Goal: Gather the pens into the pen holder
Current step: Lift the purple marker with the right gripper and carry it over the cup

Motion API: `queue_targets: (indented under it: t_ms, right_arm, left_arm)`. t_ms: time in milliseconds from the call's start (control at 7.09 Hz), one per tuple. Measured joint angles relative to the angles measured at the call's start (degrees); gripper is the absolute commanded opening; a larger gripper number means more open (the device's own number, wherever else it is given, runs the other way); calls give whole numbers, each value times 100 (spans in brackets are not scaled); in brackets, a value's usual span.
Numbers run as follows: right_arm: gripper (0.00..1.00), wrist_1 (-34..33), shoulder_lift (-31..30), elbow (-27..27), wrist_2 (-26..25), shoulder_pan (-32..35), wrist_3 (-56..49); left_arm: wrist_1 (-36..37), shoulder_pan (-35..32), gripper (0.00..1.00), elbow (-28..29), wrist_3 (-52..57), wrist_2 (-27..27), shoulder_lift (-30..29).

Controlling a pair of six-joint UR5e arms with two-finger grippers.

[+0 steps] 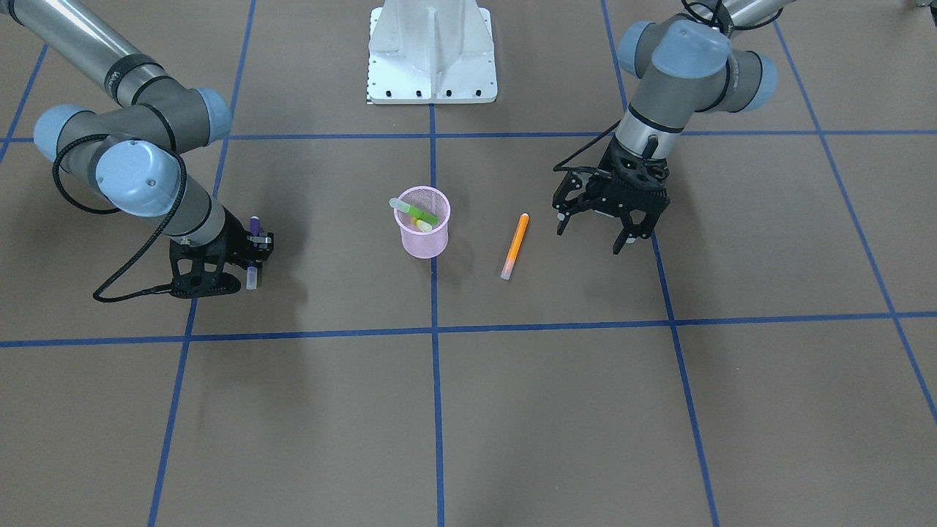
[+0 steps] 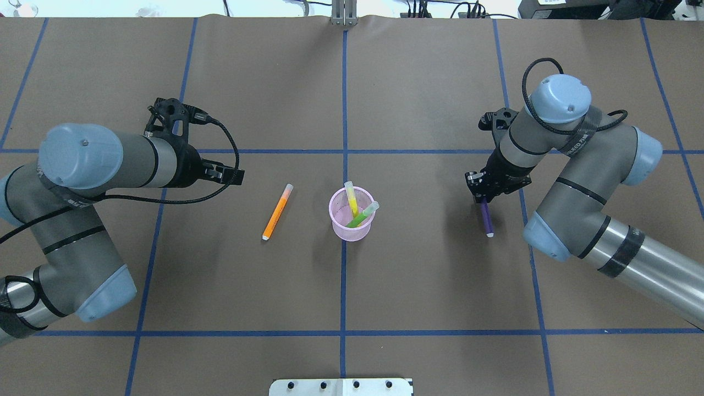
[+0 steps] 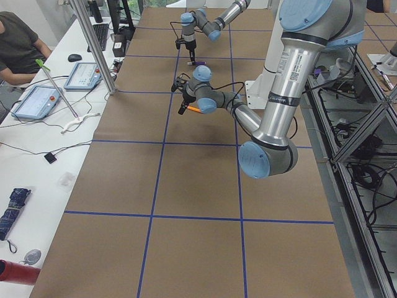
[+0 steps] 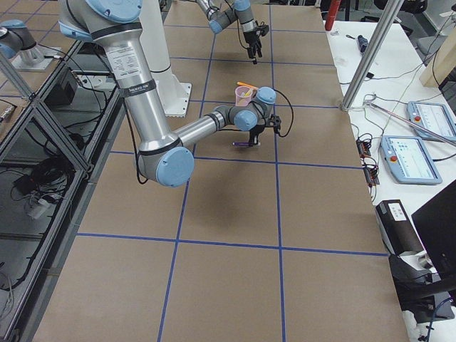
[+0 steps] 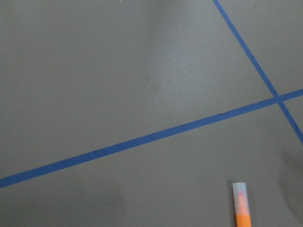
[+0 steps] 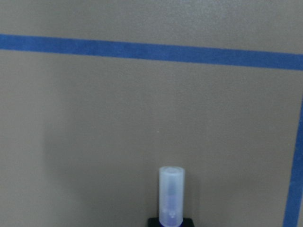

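Purple is the colour of the pen being worked on: the purple pen point(image 2: 487, 220) is clamped in the right end effector point(image 2: 483, 193), which is closed on its far end, with the pale cap pointing toward the far side. Whether the cap tip touches the tabletop point(image 2: 440, 286) I cannot tell. The pink mesh pen holder point(image 2: 352, 231) stands at the middle, well to the left of that pen. It already holds the yellow pen point(image 2: 350, 197) and the green pen point(image 2: 367, 212), both leaning and poking above the rim. The orange pen point(image 2: 276, 213) lies flat just left of the holder. The left end effector point(image 1: 589, 240) hangs spread apart and empty, near the pen's far end but not over it.

The step in hand looks like carrying the purple pen to the holder. That calls for lifting it, bringing it above the rim, tipping it upright and releasing it beside the two leaning pens. After that, the left arm would need to come down over the orange pen.
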Motion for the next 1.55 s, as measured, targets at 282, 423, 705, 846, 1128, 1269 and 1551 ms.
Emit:
queue_targets:
  t_ms: [282,423,705,846,1128,1269,1551]
  right_arm:
    - [0,-1,-1,947,-850,-53,723]
    - [0,10,11,1341,-1582,-337,1530]
    - [0,26,160,1848,-3239,-1171,3030]
    - [0,24,340,1952,-4014,-1513,3557]
    - [0,13,687,2084,-4889,-1801,3978]
    - [0,14,756,2121,-5152,-1856,4025]
    - [0,23,781,2101,-5978,-2210,4057]
  left_arm:
    - [-168,-1,100,23,0,6,-1]
    - [-200,5,100,39,0,8,-1]
    - [-214,10,100,66,2,9,0]
    - [-216,7,100,69,6,9,0]
    - [-220,-4,100,83,8,9,0]
    - [-220,-5,100,86,9,9,0]
    - [-218,1,100,92,5,9,0]
